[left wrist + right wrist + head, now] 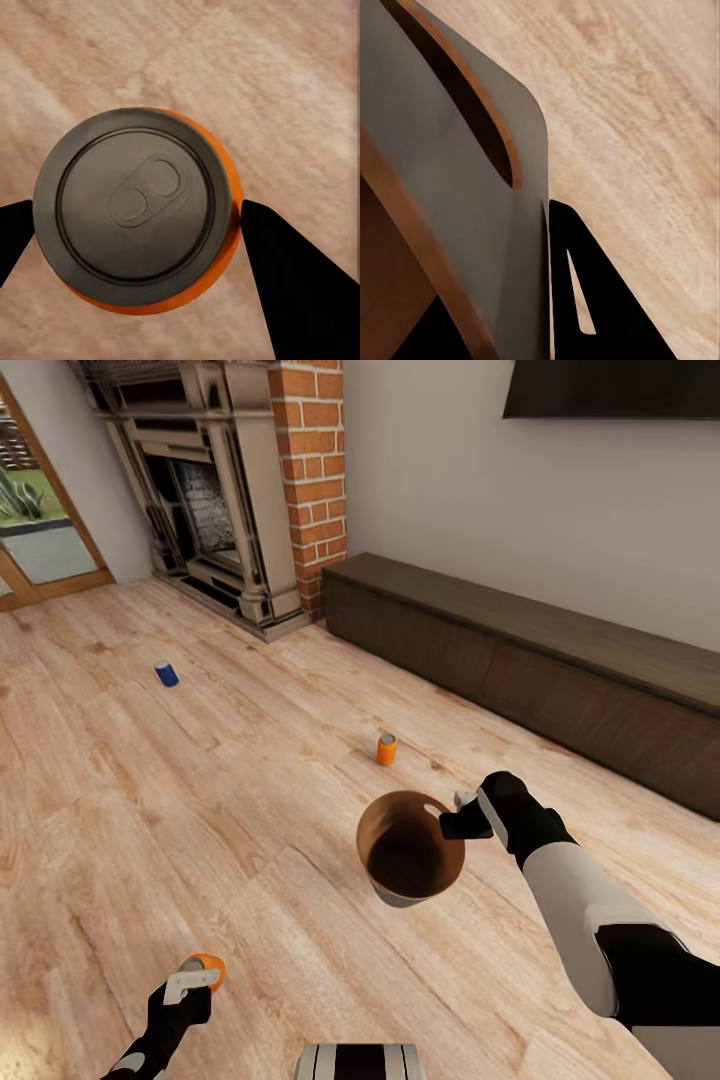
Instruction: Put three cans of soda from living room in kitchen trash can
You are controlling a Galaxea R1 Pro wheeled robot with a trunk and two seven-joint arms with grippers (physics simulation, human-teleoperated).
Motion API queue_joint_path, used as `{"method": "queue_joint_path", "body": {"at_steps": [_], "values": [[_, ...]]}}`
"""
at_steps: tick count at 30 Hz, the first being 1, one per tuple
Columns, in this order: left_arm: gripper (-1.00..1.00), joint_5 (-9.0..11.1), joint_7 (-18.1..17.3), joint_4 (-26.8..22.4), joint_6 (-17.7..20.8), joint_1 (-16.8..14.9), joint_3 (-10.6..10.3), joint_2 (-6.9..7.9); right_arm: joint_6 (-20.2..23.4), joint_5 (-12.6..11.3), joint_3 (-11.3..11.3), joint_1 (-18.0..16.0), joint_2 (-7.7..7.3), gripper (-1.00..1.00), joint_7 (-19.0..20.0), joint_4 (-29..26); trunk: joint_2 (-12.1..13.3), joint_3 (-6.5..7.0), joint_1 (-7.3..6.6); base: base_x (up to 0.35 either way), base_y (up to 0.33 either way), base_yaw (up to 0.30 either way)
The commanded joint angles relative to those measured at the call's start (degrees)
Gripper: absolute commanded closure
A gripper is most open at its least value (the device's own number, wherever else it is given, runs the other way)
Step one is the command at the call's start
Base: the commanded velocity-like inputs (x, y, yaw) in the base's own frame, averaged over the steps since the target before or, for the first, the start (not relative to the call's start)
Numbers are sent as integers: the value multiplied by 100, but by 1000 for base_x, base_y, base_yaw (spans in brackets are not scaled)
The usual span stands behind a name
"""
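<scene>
One orange soda can (139,210) sits between the fingers of my left end effector (190,982), clamped; my right end effector (462,822) pinches the trash can (410,855) rim. I should carry the can over the bin's mouth before releasing.

Right arm (575,890) showing white forearm shell, black glossy wrist and elbow sections. Right gripper (462,812) wearing black fingers, pale grey piece at base. Left gripper (192,980) black, carrying light grey finger housing. Wrist views showing black wedge-shaped fingers (300,285).
</scene>
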Motion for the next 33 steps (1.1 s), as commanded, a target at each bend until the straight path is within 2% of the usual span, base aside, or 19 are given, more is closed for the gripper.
{"method": "queue_joint_path", "body": {"at_steps": [1,11,21,24,27,30,33], "values": [[100,-12,1,1,3,0,-3,2,15,-150,-8,2,1,100,31,0,41,19,-23,0,0,0],[100,-3,-43,1,65,0,-8,19,15,-153,7,22,2,100,31,13,443,198,-242,0,0,0],[100,60,-425,-166,1207,-93,32,82,15,-143,17,37,-29,100,31,13,844,378,-462,0,0,0],[100,77,-581,-562,1679,-161,49,163,15,-140,21,40,-26,100,33,13,964,432,-528,0,0,0],[100,85,-778,-1277,2382,-195,60,270,15,-133,24,46,-26,100,34,13,1084,486,-594,0,0,0],[100,88,-856,-1922,2867,-210,63,328,15,-131,24,48,-38,100,38,13,1205,539,-660,0,0,0],[100,89,-1001,-2823,3769,-294,65,433,15,-128,24,51,-49,100,39,24,1325,593,-726,0,0,0]]}}
